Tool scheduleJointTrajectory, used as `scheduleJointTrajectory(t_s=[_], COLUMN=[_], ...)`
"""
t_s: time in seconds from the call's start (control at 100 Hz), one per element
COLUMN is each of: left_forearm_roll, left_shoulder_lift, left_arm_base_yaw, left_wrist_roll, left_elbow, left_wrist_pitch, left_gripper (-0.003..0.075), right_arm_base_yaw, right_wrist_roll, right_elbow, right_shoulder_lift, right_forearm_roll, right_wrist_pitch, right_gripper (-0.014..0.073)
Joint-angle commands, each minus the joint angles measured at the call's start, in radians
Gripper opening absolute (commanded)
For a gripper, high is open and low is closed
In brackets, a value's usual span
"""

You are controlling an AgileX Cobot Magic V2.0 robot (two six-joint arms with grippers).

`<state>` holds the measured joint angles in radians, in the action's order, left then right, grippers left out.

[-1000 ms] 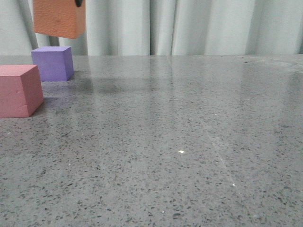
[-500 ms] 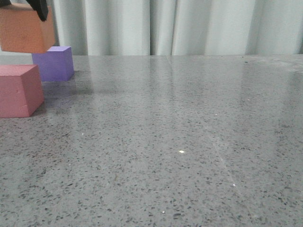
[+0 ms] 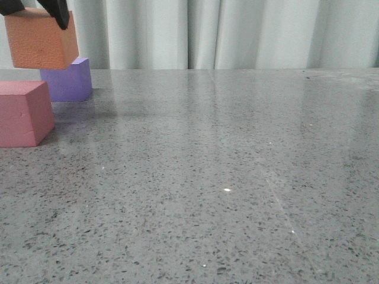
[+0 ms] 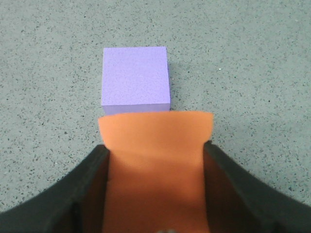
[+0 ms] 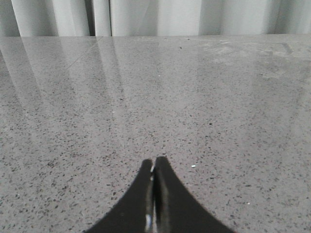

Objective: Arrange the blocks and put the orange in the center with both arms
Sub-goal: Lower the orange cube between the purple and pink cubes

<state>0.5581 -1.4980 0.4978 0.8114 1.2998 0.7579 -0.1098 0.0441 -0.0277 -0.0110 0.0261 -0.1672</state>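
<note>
Left gripper [image 4: 155,194], fingers clamped on the orange cube [image 3: 41,38], holds it off the counter [image 3: 225,177] near the purple cube [image 3: 70,80] and pink cube [image 3: 23,112]. Right gripper [image 5: 153,167]: fingers together, idle. Best lowered level between the two, clearing both edges.

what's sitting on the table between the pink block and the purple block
Nothing in the front view: bare table separates the pink block from the purple block. The orange block hangs above, held.

Front cam low; L wrist overhead, both show purple cube [image 3: 68,80].
</note>
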Motion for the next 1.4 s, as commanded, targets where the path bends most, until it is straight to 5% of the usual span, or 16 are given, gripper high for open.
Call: scheduleJointTrajectory(t_s=[0.0,1.39], left_forearm_roll=[0.033,-0.041], left_shoulder_lift=[0.042,-0.049], left_arm_base_yaw=[-0.002,-0.082], left_wrist_roll=[0.001,0.001], left_elbow=[0.028,-0.095], left_wrist_pitch=[-0.055,-0.251], left_gripper=[0.0165,0.0165], right_arm_base_yaw=[0.008,0.008], right_wrist_roll=[-0.008,-0.008], right_elbow=[0.013,0.013], right_shoulder_lift=[-0.024,-0.024], right_forearm_roll=[0.001,0.001], right_wrist_pitch=[0.084,0.084], right_gripper=[-0.0067,-0.0067])
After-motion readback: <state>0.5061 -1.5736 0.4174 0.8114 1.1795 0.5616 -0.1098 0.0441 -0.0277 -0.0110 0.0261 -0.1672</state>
